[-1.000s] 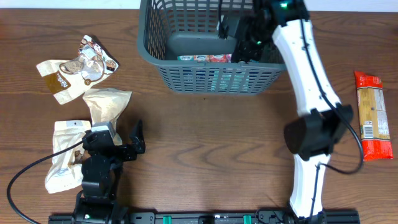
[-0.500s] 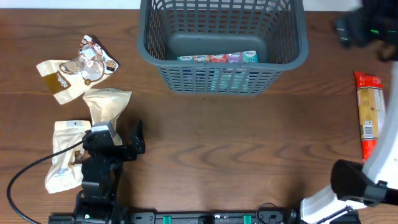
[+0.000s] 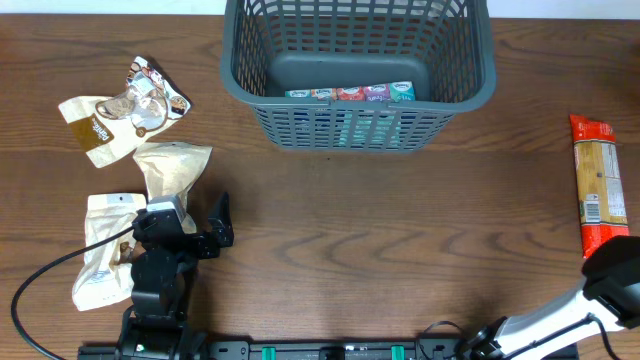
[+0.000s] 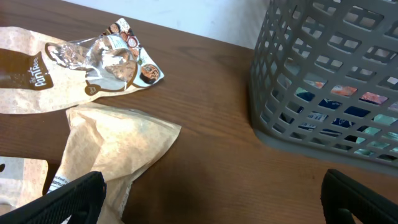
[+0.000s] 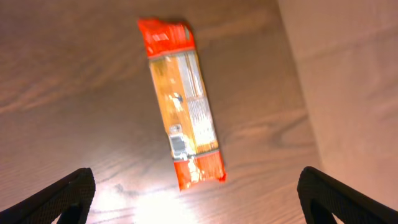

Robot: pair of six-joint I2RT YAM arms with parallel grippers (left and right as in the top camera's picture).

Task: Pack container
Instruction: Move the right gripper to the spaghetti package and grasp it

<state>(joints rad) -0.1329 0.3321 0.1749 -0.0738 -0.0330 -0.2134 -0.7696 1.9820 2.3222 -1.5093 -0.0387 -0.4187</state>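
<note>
The table point(image 3: 330, 260) is dark wood. The container point(image 3: 358, 130) stands upright at its far edge, mouth open, with a row of small bright packs point(image 3: 350, 93) on its floor against the near wall. It looks stiff and light: moulded plastic with slotted walls. The thick rim is the likely place to take hold of it, though for packing it should do to leave it standing and drop things in over the rim.

The right arm point(image 3: 612, 285) is well right of the container and toward the front edge, wrist turned down. Its jaws stand wide apart with nothing in them, looking down on an orange packet point(image 5: 181, 102) that lies flat on the table right of the container.

The left arm point(image 3: 160, 270) sits low, left of the container and well forward of it, aimed its way. Its jaws too are spread wide and bare. Just beyond them lies a tan pouch point(image 4: 118, 146), with more pouches point(image 3: 105, 130) further left of the container.
</note>
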